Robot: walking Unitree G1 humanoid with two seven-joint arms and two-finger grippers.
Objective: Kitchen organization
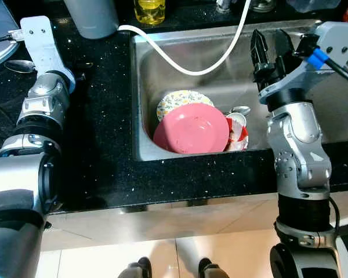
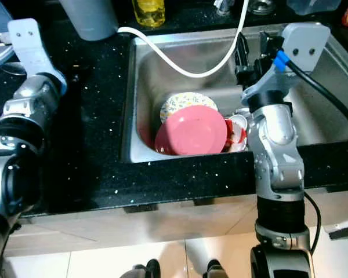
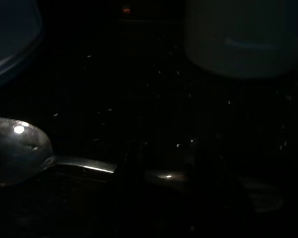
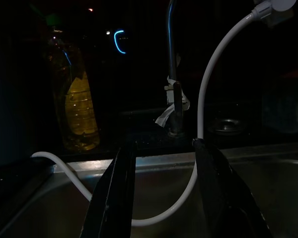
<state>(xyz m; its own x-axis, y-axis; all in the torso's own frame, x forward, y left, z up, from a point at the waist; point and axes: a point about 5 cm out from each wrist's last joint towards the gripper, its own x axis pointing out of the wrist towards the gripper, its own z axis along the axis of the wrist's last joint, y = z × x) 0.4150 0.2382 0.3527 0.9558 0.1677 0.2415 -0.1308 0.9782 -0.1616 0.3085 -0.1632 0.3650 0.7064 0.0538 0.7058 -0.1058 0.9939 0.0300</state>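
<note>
Meanwhile, dishes wait in the sink

Above the steel sink (image 1: pixel 162 63), the right hand (image 1: pixel 271 51) hovers with fingers parted, gripping nothing. A pink plate (image 1: pixel 191 128) lies in the basin over a floral plate (image 1: pixel 175 101). The left hand (image 3: pixel 164 171) rests on the black worktop (image 1: pixel 104 116) at a spoon (image 3: pixel 20 153); its grip cannot be told.
</note>
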